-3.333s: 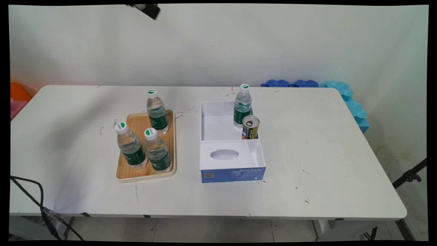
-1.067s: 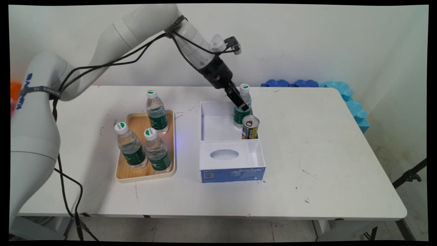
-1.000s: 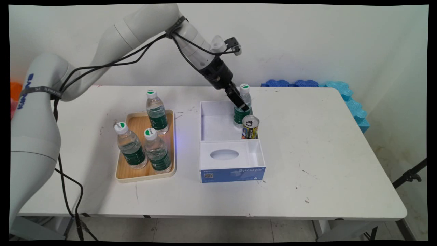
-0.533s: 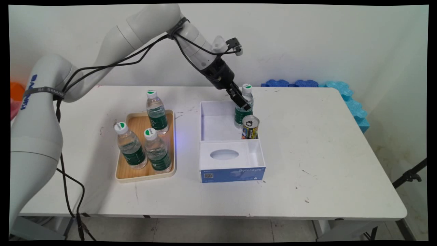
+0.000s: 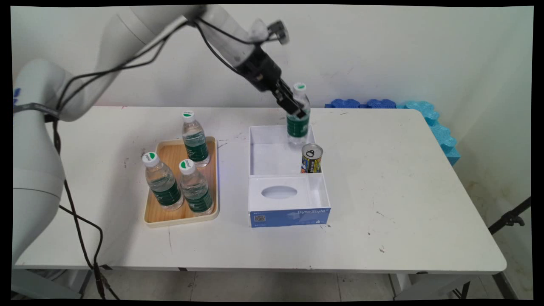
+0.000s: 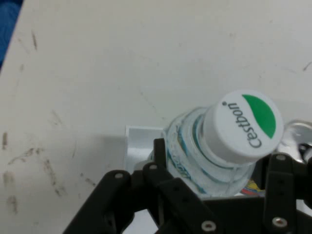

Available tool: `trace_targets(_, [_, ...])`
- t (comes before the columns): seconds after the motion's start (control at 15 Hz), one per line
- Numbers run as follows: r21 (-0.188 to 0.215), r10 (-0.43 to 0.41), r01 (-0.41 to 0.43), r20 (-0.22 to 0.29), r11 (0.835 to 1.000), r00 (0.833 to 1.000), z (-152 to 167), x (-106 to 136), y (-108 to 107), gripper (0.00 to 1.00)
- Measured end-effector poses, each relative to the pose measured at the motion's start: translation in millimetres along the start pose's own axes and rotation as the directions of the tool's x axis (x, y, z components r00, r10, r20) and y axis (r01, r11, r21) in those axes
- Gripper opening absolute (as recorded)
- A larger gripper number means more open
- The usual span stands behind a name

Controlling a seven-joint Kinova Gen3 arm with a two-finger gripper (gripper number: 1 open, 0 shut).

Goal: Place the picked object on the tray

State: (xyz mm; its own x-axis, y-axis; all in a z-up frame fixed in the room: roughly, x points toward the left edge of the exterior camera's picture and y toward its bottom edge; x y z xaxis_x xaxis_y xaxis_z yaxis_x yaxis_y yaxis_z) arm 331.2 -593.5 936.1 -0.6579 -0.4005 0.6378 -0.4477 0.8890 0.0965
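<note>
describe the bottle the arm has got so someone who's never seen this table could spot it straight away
Start at the white open box in the middle of the table, with a can standing at its right wall. Above the box's far right corner hangs a water bottle with a green label, gripped by the black end effector. Unlike the three bottles standing on the wooden tray, it is lifted clear.

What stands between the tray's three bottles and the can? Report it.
Main view: between the bottles on the tray and the can lie bare table and the empty left part of the white box's far compartment.
</note>
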Motion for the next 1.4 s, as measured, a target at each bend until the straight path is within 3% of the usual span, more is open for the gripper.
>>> trace_targets(0.33, [0.018,0.009,-0.008,-0.045,1.0,0.999,-92.0,-12.3,21.9,0.0])
trace_targets(0.73, [0.009,-0.01,0.011,-0.055,1.0,0.998,-195.0,-67.4,33.1,0.0])
trace_targets(1.07, [0.018,-0.066,0.067,-0.074,0.998,0.995,-256.1,-104.0,28.5,0.0])
trace_targets(1.4, [0.027,-0.111,0.113,-0.059,0.993,0.992,-302.2,-134.2,27.8,0.0])
